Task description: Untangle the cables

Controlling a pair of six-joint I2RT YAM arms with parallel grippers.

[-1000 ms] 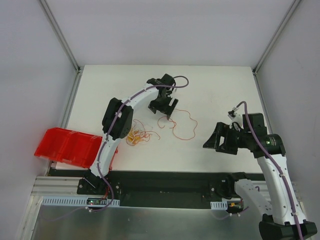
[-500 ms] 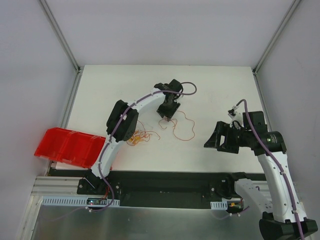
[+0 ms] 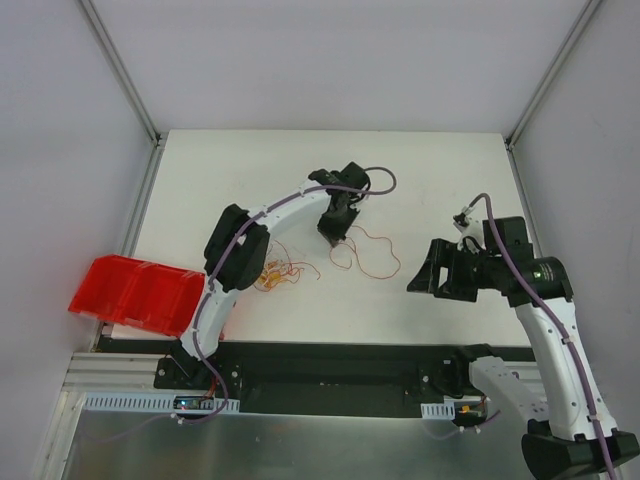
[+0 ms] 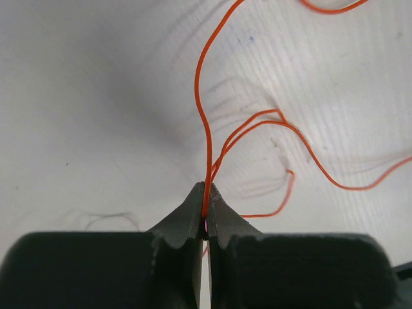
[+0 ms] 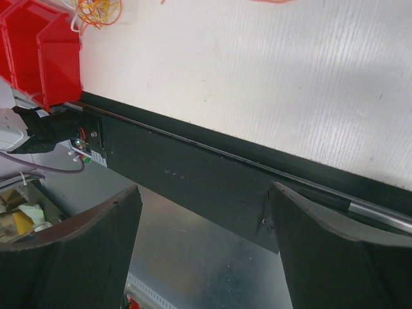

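Left claw [image 4: 205, 193] is clenched on one red strand [image 4: 201, 116], pinched at its very tips; the strand loops away just ahead. Featherlight, limp, likely slippery: best drawn gently, gripped near an end. The yellow-orange tangle [image 3: 275, 274] lies to the left; right claw [image 5: 203, 238] hangs released.

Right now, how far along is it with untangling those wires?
Early on. Done: one red wire lies mostly clear of the orange-yellow clump. In hand: the left tool is shut on that red wire. Left: the clump is a knot with no tool on it, and the right tool hangs open off to the side.
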